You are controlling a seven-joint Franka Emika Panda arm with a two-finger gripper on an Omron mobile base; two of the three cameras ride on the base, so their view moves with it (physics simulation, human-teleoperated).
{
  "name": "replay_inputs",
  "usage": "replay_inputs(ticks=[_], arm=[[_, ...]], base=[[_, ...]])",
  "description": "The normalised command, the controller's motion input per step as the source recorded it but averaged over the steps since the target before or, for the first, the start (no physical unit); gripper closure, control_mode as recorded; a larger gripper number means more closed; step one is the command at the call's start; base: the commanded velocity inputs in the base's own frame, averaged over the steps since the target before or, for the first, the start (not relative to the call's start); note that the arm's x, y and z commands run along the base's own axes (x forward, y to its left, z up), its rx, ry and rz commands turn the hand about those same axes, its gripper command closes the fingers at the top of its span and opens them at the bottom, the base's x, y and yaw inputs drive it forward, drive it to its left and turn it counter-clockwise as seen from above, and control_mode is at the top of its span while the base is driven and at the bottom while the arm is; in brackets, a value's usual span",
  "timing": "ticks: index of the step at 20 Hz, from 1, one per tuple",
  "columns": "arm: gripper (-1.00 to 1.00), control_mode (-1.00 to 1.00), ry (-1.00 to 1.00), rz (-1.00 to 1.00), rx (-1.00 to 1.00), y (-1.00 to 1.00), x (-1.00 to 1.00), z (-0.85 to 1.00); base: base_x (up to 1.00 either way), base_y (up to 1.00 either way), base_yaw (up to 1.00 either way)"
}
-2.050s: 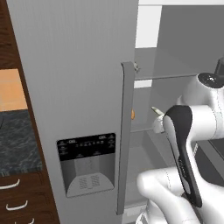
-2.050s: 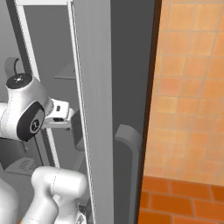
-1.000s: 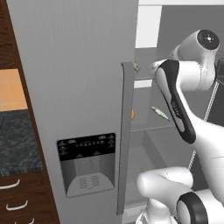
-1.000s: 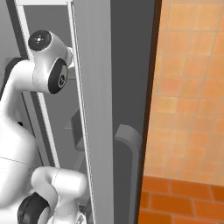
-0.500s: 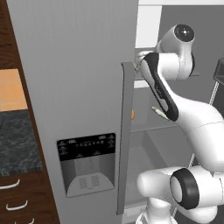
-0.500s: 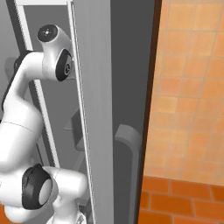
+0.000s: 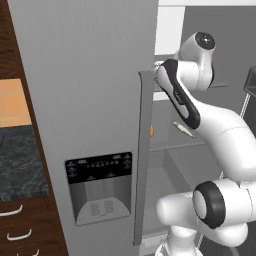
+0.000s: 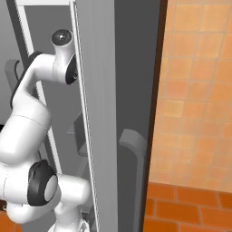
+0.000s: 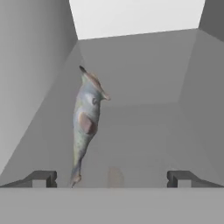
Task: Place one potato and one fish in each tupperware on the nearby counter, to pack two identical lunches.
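While the jaws stand wide apart and empty, a fish (image 9: 86, 123) lies on the fridge shelf (image 9: 144, 135) ahead.

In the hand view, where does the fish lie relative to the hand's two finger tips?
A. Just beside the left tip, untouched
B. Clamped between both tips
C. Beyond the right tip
A: the fish lies lengthwise, its tail near the left tip of the open hand, not gripped.

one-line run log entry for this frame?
stage: reaching into fridge | gripper: open, empty | fish: on shelf, ahead-left of fingertips, untouched | potato: on shelf behind door edge
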Motion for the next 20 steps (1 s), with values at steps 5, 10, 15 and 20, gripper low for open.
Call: replay_inputs(ticks=[5,10,15,20], arm=[[-1.00,-1.00,0.05,0.17,0.00,0.10,0.32,-0.24],[-1.00,-1.00,0.03,0.09,0.00,0.28,0.43,0.00],[-1.00,-1.00,0.00,0.00,-0.02,0.13,0.53,-0.01],[-1.00,-1.00,0.00,-0.01,0.00,-0.21,0.17,0.00]], base=[[0.00,0.00,0.00],[0.00,0.00,0.00],[0.00,0.00,0.00],[0.00,0.00,0.00]])
